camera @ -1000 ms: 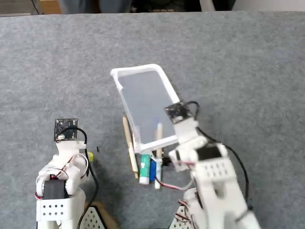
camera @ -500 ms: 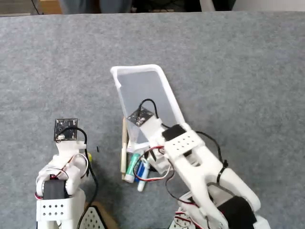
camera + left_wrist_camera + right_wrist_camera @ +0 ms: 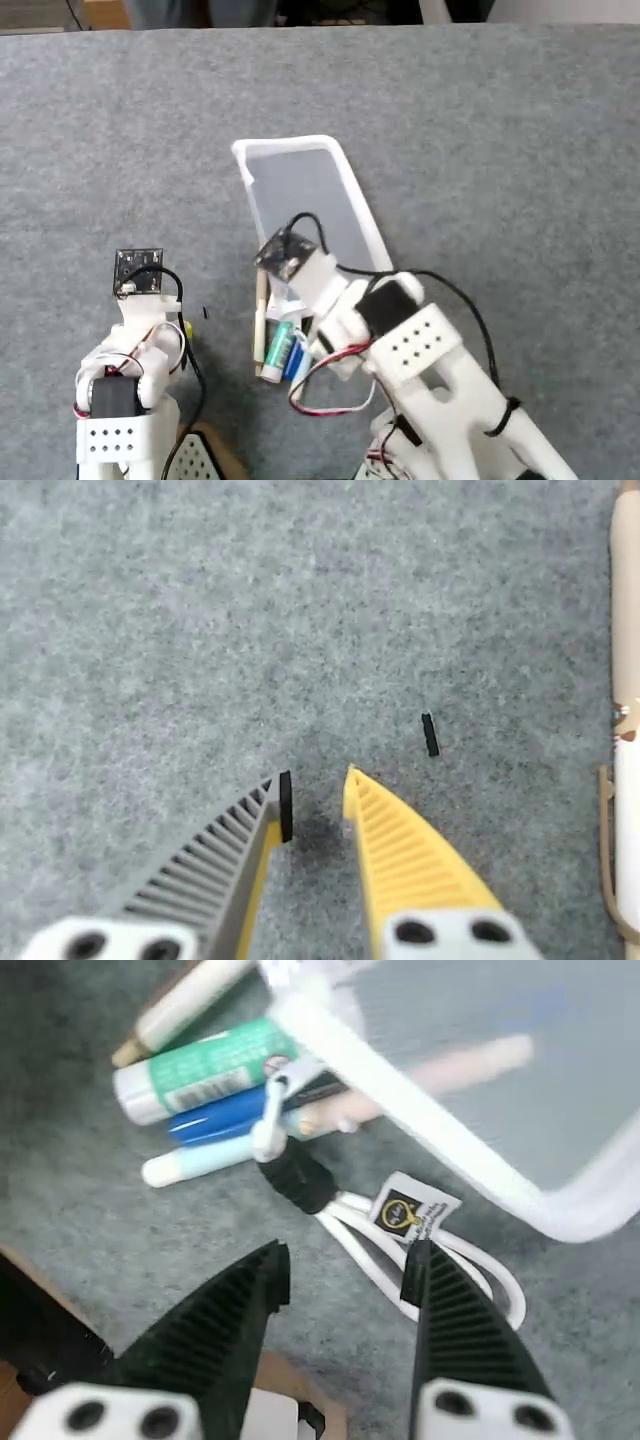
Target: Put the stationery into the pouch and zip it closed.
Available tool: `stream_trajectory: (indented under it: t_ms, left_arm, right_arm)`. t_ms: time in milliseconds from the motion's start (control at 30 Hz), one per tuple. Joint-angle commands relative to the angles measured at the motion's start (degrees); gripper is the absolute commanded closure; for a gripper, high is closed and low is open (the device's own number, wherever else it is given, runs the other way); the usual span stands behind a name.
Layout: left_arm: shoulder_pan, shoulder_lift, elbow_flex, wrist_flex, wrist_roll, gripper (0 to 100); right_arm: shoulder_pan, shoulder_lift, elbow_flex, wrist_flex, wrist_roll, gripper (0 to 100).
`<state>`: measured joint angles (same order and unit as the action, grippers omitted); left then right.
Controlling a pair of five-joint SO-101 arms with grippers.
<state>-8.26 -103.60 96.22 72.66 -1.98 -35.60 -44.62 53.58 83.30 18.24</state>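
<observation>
- The pouch [image 3: 300, 195] lies near the middle of the worktop [image 3: 520, 140]. In the high view its closed end points to 12 o'clock and its mouth to 6 o'clock.
- The stationery sticks out of that mouth toward 6 o'clock. A green tube [image 3: 200, 1075], a blue pen [image 3: 225, 1120], a pale pen [image 3: 195, 1165] and a beige pen [image 3: 185, 1000] lie side by side. I cannot tell how far each reaches inside.
- The right pincer [image 3: 348, 1258] is spread wide and holds nothing. It hangs over the black zip pull [image 3: 297, 1180] and the white cord loop with its tag [image 3: 405, 1210].
- The left pincer [image 3: 317, 795] shows a narrow gap and is empty. It sits at 8 o'clock over bare worktop, well apart from the pouch, near a small black speck [image 3: 430, 735].
- The step in hand looks like getting the 4 items fully inside, so the zip should wait.
- A good push runs along the items' length toward 12 o'clock and bears on their ends together rather than on 1 alone.
- The light pouch will likely slide, so the left pincer should pin its rim.
- Keep the cord loop out from under the jaws, or it may drag the pull.
</observation>
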Motion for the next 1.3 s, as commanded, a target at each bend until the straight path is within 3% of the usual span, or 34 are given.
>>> stream_trajectory:
  t_ms: [0,567,867,1267]
  left_arm:
    - [-0.57,0.00,-0.04,0.35,0.35,88]
    - [-0.57,0.00,-0.04,0.26,0.35,88]
    - [-0.57,-0.09,-0.04,0.26,0.35,88]
    - [-0.57,-0.26,-0.04,0.35,0.35,88]
  right_arm:
    - [-4.75,0.13,-2.24,0.35,0.18,79.2]
    - [-7.47,24.31,-2.51,-11.43,0.35,79.0]
    - [-7.47,28.09,-2.07,-18.02,0.18,79.3]
    - [-7.21,29.67,-2.07,-18.29,0.18,82.7]
